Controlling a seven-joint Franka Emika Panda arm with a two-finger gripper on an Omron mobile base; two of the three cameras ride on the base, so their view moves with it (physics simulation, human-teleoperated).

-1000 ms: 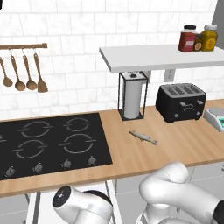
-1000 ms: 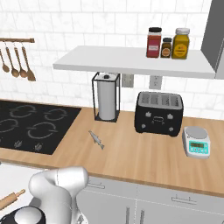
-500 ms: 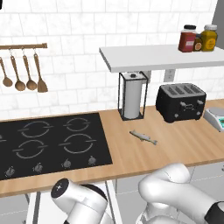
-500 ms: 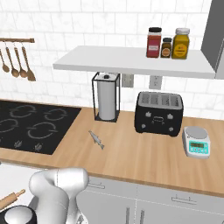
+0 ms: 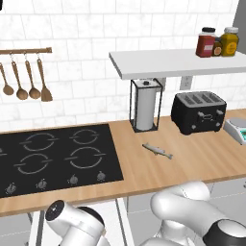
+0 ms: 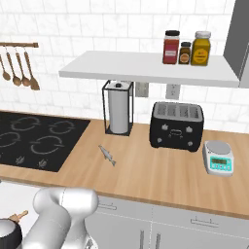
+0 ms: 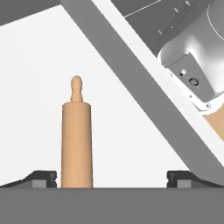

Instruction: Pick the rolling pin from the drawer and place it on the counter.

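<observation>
The rolling pin (image 7: 76, 140) is a light tan wooden cylinder with a knobbed handle. It lies flat on the white floor of the open drawer (image 7: 131, 127), pointing away from the hand. My gripper (image 7: 113, 179) hangs over its near end, open, and nothing is held. The pin sits between the fingertips, close to the left fingertip (image 7: 41, 178) and far from the right one. One handle end of the rolling pin (image 6: 19, 215) pokes out beside the arm in the right base view. The wooden counter (image 5: 192, 163) (image 6: 155, 170) runs above the drawer.
On the counter are a black cooktop (image 5: 53, 153), a small grey fish (image 5: 157, 150), a paper towel holder (image 5: 145, 103), a black toaster (image 5: 199, 111) and a kitchen scale (image 6: 218, 156). Wooden spoons (image 5: 26, 77) hang on the wall. The drawer's grey side wall (image 7: 144, 87) runs diagonally to the right of the pin.
The arm's lower links have shifted slightly in both base views. The rolling pin has stayed where it lies and the jaws have stayed open.
</observation>
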